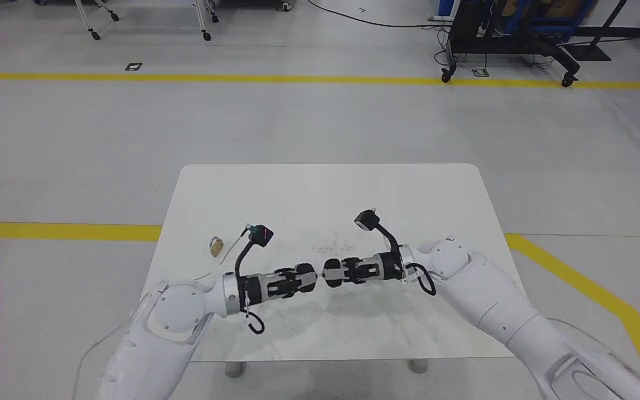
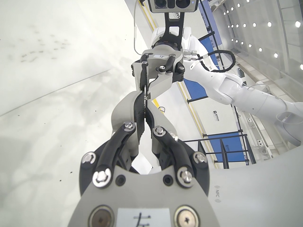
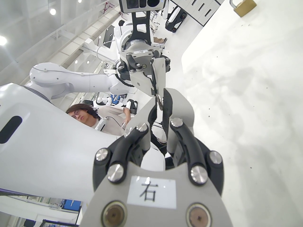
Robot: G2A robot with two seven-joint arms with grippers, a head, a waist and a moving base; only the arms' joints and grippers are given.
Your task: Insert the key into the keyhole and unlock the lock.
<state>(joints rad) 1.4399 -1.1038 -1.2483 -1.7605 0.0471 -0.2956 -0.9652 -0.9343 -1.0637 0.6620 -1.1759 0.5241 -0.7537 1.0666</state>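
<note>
Where the arms meet over the table [image 1: 420, 200], the left gripper [image 2: 143, 111] and right gripper [image 3: 161, 107] stand tip to tip. The left has its jaws closed, and the right its jaws closing, on the key [image 2: 144, 94], which is held edge-on between them, above the tabletop. Well apart from it, the lock [image 3: 242, 5] lies flat near the table's left edge.

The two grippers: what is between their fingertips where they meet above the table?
A small metal key, pinched by the left gripper, with the right gripper closing on its other end. The left wrist view shows this most plainly.
</note>
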